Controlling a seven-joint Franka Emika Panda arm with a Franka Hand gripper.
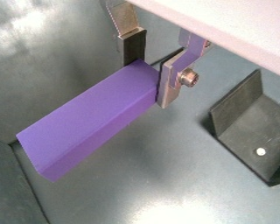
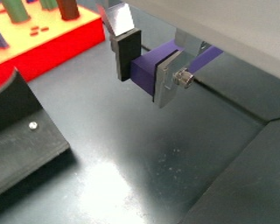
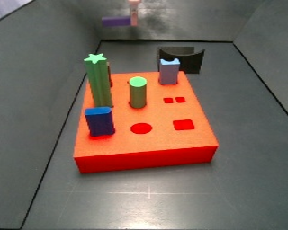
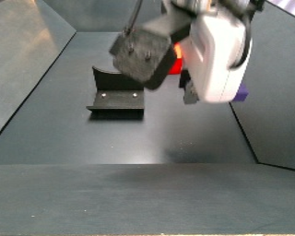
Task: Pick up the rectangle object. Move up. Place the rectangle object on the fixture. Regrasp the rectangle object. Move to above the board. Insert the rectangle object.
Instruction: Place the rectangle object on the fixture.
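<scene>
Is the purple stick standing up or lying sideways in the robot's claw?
Sideways: the rectangle object sticks out level from the gripper, held above the floor.

Gripper (image 3: 133,11) raised behind the board (image 3: 144,148), rectangle object (image 3: 116,20) crosswise between its fingers (image 1: 171,83), fixture (image 3: 182,59) on the floor just behind the board, pegs standing in the board.

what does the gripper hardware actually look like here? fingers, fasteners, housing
The gripper has two flat silver metal plate fingers with dark pads on their inner faces. A round silver screw head sits on one finger's outer side. In a side view the wrist housing is bulky white, with a dark grey boxy unit beside it. A dark cable is visible, but no markings are legible.
</scene>
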